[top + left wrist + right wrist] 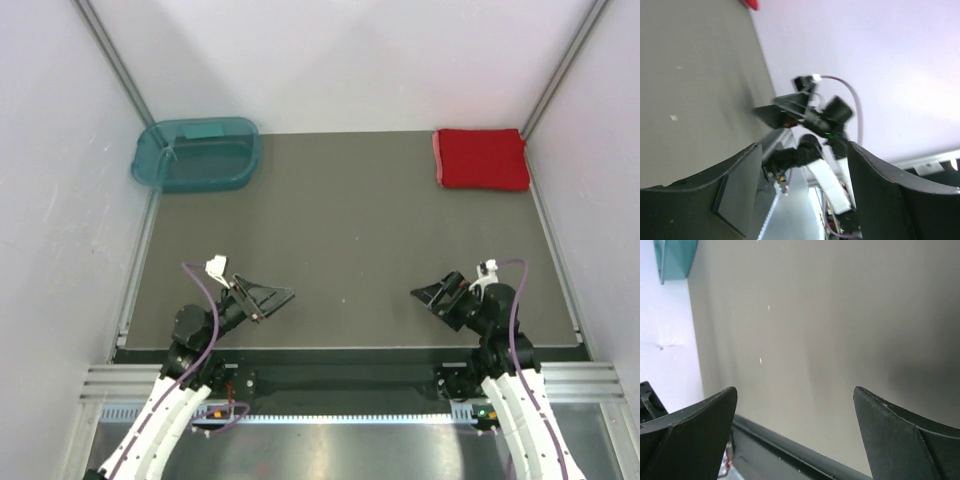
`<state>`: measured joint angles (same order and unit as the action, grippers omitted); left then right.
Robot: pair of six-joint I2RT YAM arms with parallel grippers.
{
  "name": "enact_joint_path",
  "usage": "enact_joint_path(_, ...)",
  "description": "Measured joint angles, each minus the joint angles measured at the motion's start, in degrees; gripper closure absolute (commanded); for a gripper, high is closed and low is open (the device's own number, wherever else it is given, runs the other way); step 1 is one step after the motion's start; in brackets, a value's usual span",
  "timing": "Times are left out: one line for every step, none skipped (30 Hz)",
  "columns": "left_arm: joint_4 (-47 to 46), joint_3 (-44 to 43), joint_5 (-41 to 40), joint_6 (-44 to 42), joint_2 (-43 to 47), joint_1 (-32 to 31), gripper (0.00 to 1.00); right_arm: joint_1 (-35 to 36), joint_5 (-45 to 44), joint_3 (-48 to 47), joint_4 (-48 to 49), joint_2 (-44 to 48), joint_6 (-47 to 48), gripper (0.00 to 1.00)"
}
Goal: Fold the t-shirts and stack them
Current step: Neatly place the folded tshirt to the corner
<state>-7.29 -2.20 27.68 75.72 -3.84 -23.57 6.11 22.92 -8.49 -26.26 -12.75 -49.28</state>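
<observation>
One deep red folded cloth t-shirt [480, 158] is all you can see of the task from the top view: a neat rectangle in the far right corner of the dark grey table mat [350, 210], well apart from the teal translucent plastic tub [197, 154] at the far left; you cannot tell whether a second shirt lies under it. Both arms are at the near edge, the left gripper [262, 296] and right gripper [437, 295] facing each other, spread and empty. From the left wrist view, your left gripper [804, 147] shows its fingers [735, 195] wide apart with nothing between them, looking across at the right arm [810, 112]. From the right wrist view, the right gripper [794, 390] is even wider over bare mat, with a corner of the tub [675, 257] in sight. This reads as parking after placing, so keep both jaws open and your moves near the bases, away from the shirt's tidy edges.
</observation>
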Motion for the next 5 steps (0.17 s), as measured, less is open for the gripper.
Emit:
enact_joint_path(-0.79,-0.17,0.81,0.81,0.79,-0.02,0.26,0.0,1.18,1.57,-0.2,1.7,-1.05,0.0)
enact_joint_path(-1.51,-0.28,2.03,1.18,0.72,-0.02,0.25,0.0,2.21,3.1,-0.22,3.32,-2.12,0.0)
enact_joint_path(-1.81,-0.26,3.17,1.51,0.24,-0.02,0.25,0.0,3.48,4.57,-0.33,5.29,-3.39,0.0)
enact_joint_path(-1.81,-0.26,3.98,1.84,-0.17,-0.02,0.24,0.02,4.83,4.7,0.26,7.28,-5.07,0.0)
enact_joint_path(-1.84,-0.26,4.96,2.45,-0.55,-0.02,0.23,0.04,5.86,4.76,0.5,9.53,-6.97,0.0)
